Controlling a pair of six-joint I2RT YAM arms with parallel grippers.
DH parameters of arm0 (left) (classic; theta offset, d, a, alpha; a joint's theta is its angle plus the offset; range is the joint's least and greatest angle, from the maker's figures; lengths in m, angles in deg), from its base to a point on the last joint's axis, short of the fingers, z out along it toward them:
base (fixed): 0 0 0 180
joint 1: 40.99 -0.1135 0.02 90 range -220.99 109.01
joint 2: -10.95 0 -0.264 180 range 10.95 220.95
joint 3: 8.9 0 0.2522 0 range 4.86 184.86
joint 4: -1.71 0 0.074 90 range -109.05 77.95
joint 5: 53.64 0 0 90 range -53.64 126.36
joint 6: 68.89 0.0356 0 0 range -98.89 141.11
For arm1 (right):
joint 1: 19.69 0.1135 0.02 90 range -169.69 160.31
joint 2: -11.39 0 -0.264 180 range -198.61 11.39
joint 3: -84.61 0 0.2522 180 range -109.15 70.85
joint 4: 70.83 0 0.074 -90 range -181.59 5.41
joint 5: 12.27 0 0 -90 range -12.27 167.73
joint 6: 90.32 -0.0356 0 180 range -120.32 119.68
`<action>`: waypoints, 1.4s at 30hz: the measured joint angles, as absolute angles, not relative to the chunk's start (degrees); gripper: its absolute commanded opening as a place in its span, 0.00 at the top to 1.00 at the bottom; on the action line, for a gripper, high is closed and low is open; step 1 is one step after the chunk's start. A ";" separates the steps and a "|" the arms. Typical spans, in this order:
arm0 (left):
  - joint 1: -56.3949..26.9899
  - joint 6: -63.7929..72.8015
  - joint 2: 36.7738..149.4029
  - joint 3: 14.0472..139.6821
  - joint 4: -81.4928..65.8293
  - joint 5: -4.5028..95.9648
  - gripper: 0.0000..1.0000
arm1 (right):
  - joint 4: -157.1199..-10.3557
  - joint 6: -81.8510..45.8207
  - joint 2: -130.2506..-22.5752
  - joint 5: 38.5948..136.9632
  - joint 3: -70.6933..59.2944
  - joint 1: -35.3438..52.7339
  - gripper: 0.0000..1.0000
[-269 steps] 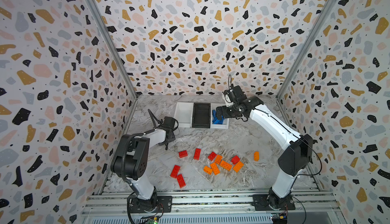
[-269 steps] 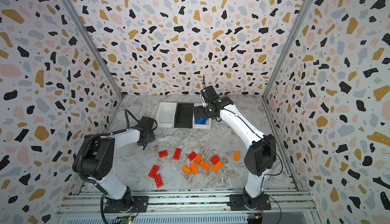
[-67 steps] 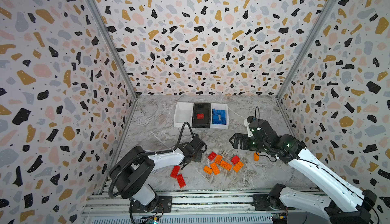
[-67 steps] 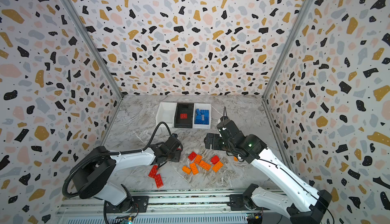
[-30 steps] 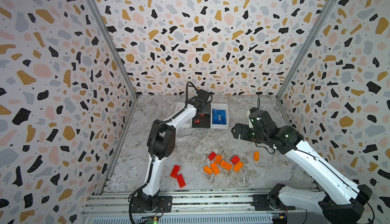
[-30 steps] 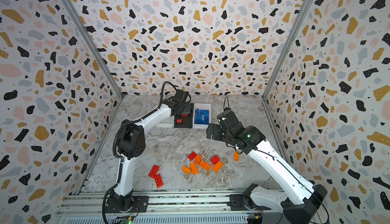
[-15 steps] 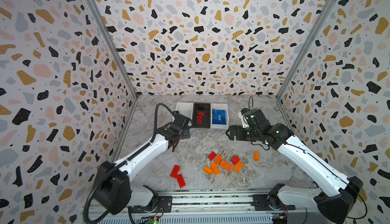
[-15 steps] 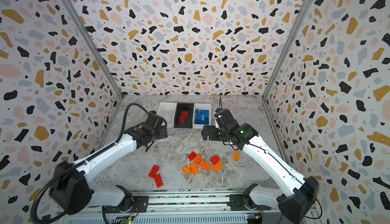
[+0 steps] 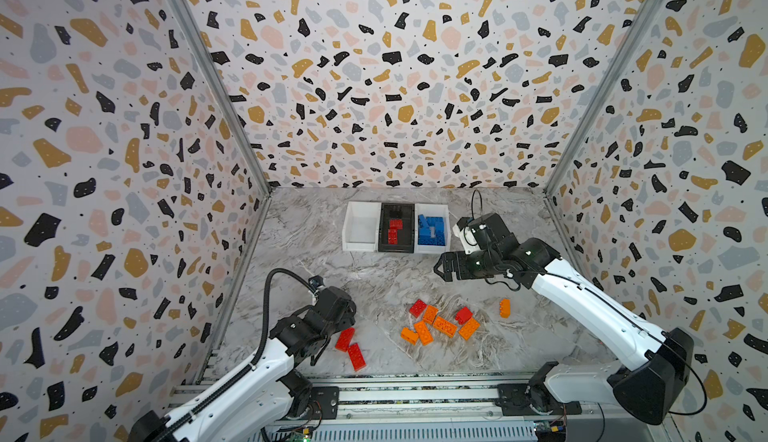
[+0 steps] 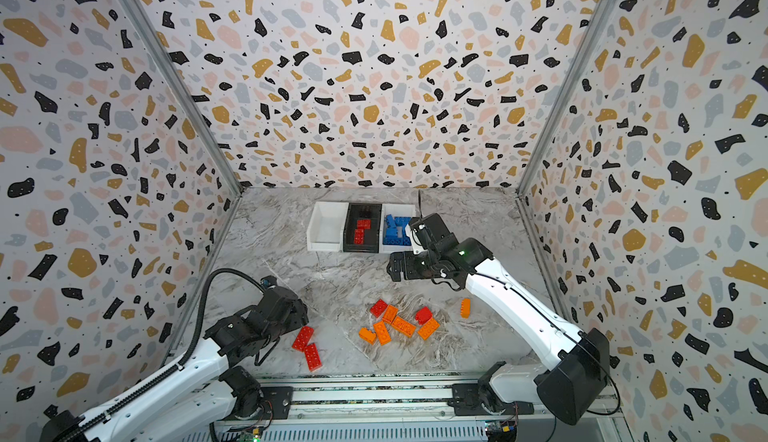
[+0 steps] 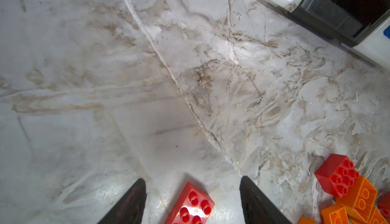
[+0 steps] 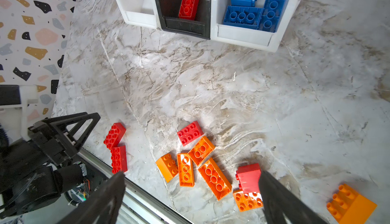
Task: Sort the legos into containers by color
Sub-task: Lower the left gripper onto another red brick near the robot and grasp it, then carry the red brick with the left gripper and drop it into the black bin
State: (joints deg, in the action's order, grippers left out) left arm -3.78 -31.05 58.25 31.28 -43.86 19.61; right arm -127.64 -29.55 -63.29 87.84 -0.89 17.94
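Swung back from the black bin (image 9: 396, 247) to a red lego (image 11: 190, 204) near the front edge of the table (image 9: 311, 248), left gripper (image 11: 192, 179) spread open astride it, gripping nothing. Best lowered squarely and closed across the narrow sides without nudging the second red brick (image 9: 356, 356) touching it. Glossy, studs up, lying flat; right gripper (image 9: 441, 268) wide open, empty, near the blue-filled white bin (image 9: 432, 248).

left arm: we hold it bent low, left tool (image 11: 192, 178) jaws parted, empty | right arm: we hold it raised, right tool (image 9: 441, 268) jaws wide, empty
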 measured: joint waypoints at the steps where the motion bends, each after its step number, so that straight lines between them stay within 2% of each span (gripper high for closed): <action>1: -2.99 -31.25 59.02 30.86 -43.49 19.63 0.28 | -127.68 -29.40 -63.40 88.01 -1.39 17.94 0.01; 8: 1.68 -33.15 62.71 29.09 -43.08 19.48 0.27 | -128.58 -28.52 -63.46 88.38 -2.49 17.98 0.01; 19: 3.41 -33.85 69.60 27.96 -41.48 20.76 0.30 | -129.17 -29.18 -62.04 88.27 -1.00 17.98 0.01; 25: 4.11 -34.42 71.15 27.78 -41.02 20.61 0.40 | -129.17 -29.94 -59.53 87.81 0.29 18.00 0.01; 31: 4.42 -34.55 73.66 28.61 -40.35 19.10 0.57 | -129.17 -30.55 -59.22 87.44 1.58 17.98 0.01; 38: 4.46 -32.36 82.01 33.92 -40.59 18.47 0.75 | -129.14 -31.54 -58.22 86.94 2.41 18.00 0.01; 42: 4.46 -30.07 86.23 37.59 -41.61 18.47 0.78 | -129.14 -32.24 -57.10 86.04 2.43 17.98 0.01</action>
State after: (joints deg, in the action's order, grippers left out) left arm 4.46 -30.07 86.23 37.59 -41.61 18.47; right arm -129.14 -32.24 -57.10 86.04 2.43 17.98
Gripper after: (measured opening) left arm 0.354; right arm 0.989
